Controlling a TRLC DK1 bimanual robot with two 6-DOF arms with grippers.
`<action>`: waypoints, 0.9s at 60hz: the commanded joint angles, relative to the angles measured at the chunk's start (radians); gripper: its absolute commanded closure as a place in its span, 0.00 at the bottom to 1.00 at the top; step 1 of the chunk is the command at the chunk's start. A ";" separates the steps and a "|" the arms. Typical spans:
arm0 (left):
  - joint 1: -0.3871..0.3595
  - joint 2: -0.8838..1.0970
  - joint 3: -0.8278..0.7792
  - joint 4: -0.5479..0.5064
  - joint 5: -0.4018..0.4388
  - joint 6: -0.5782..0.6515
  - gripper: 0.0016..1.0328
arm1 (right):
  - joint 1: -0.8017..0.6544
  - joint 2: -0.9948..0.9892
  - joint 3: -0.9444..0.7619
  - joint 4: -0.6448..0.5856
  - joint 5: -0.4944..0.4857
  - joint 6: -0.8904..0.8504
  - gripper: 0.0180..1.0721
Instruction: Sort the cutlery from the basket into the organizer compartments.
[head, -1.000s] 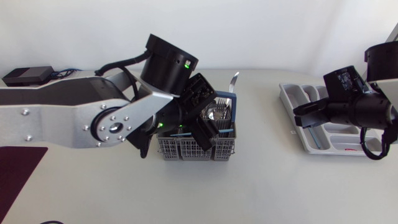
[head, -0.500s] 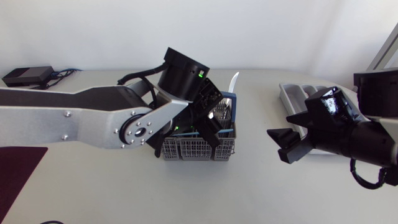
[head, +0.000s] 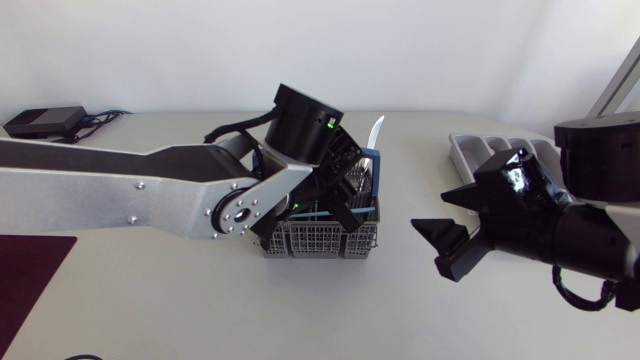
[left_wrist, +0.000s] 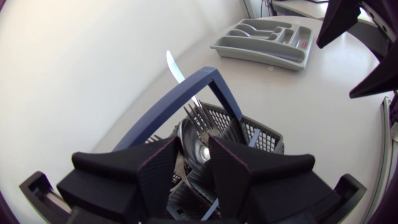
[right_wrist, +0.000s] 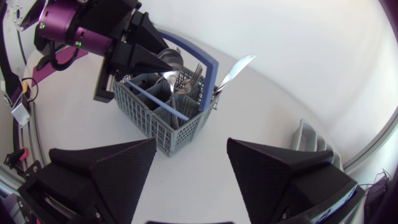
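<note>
I'm reading this as the pick step. My left gripper (left_wrist: 194, 155) is hanging down into the basket (left_wrist: 264, 134), fingers (left_wrist: 158, 171) parted only a little, w/ a spoon (left_wrist: 198, 143) bowl sitting in the gap. I'm not seeing both sides touching it, so I'm calling them released, not clamped. Just past the spoon, fork tines (left_wrist: 198, 113) are poking up. Then the blue handle (left_wrist: 214, 81) is arching over, and a knife (left_wrist: 174, 65) blade is sticking up beyond it.

Nxt move, imo: closing on the spoon alone, then lifting straight up, clearing tines and handle before carrying it across.

My right gripper (head: 430, 250) is hovering betw. basket and organizer (head: 468, 160), spread wide and holding nothing. Prob. standing by for a handoff, but I'm guessing.

What's bothering me:
- The left arm (head: 150, 190) is covering most of the basket from above, so I'm not able to count pcs.
- The spoon's shaft is disappearing into the mesh.
- The right arm (head: 590, 240) is blocking much of the organizer.
- In the left wrist view the organizer is showing too small to tell what's lying in which compartment.
</note>
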 joint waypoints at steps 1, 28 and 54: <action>-0.010 0.031 0.025 0.015 -0.007 -0.017 0.72 | 0.026 -0.005 -0.037 0.018 -0.012 -0.025 0.20; -0.039 0.048 -0.007 0.085 -0.033 0.018 0.97 | 0.063 0.012 -0.063 0.049 -0.009 -0.026 0.20; -0.071 -0.108 -0.078 0.111 -0.084 0.113 0.97 | 0.094 0.009 -0.076 0.047 -0.004 -0.031 0.20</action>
